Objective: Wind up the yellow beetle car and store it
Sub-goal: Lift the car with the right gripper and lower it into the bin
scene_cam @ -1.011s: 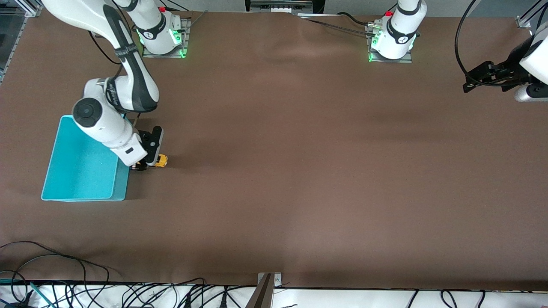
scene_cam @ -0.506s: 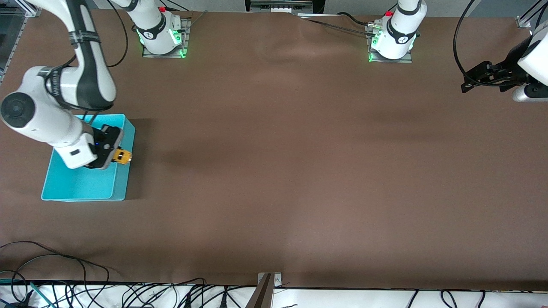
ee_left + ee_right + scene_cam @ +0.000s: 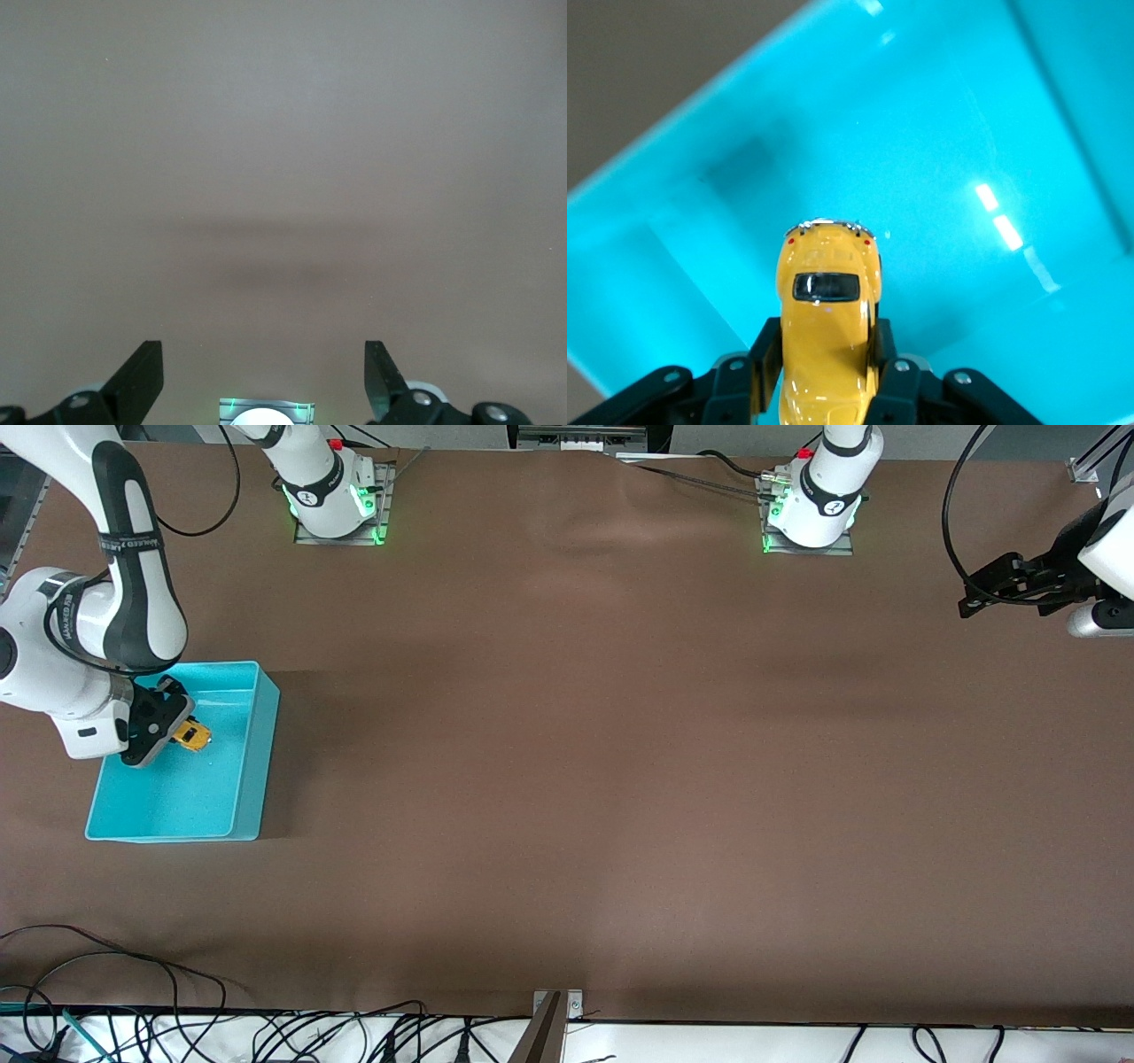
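Over the turquoise bin (image 3: 252,762), the right tool (image 3: 174,731) grips the yellow beetle car (image 3: 190,735), while the left tool (image 3: 974,598) waits agape above bare tabletop (image 3: 620,779).

The beetle car (image 3: 191,735), in the right pincer (image 3: 168,728), hangs over the bin (image 3: 251,797)

The right gripper (image 3: 168,726) hangs over the turquoise bin (image 3: 252,779), fingers clamped on the yellow car (image 3: 191,735), which is above the bin's floor. The bin sits on the brown table (image 3: 620,779) at the right arm's end. The left gripper (image 3: 979,598) waits over the table well apart from the bin, at the left arm's end.
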